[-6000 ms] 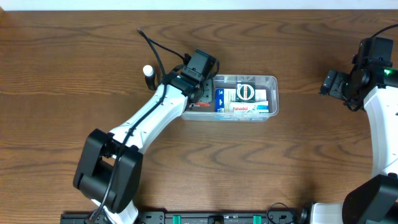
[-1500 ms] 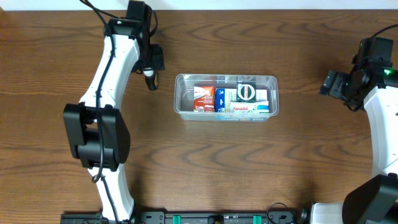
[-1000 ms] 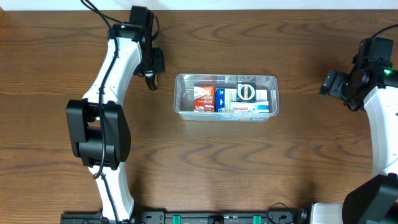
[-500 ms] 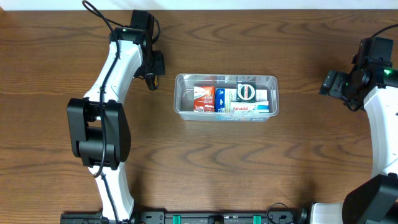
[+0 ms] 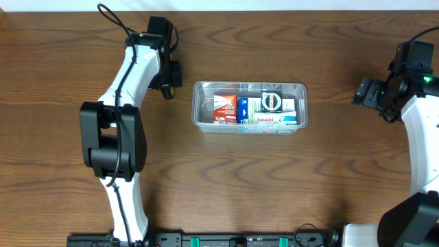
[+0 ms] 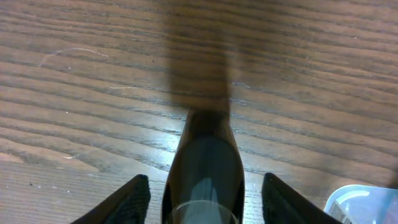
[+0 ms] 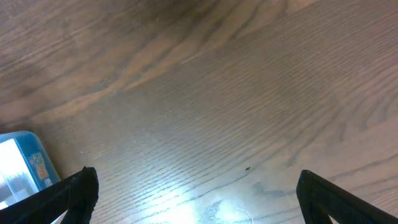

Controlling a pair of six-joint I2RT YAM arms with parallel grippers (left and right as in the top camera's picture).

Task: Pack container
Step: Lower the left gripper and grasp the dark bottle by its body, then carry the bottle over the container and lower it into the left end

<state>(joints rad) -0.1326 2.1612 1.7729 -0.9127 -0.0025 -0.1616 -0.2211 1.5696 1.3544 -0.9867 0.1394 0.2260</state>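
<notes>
Overhead: container (image 5: 203, 103) sits in the middle of the surface (image 5: 274, 185), with boxes (image 5: 260, 110) filling all but its 9 o'clock end. Left jaws straddle a dark cylindrical item (image 6: 204, 163) at the container's 10 o'clock, with gaps on both sides, so no grip yet. Right jaws are wide open and empty at 3 o'clock. Step, as I judge it: pick-up. Next you close squarely, lift, and carry to the free end.

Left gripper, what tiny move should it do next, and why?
Probably pinch shut on the small dark bottle. In the left wrist view the bottle stands on the table between the fingers of the left gripper, with a thin gap on each side, so nothing is held yet. It is outside the container, which already holds boxes.
</notes>
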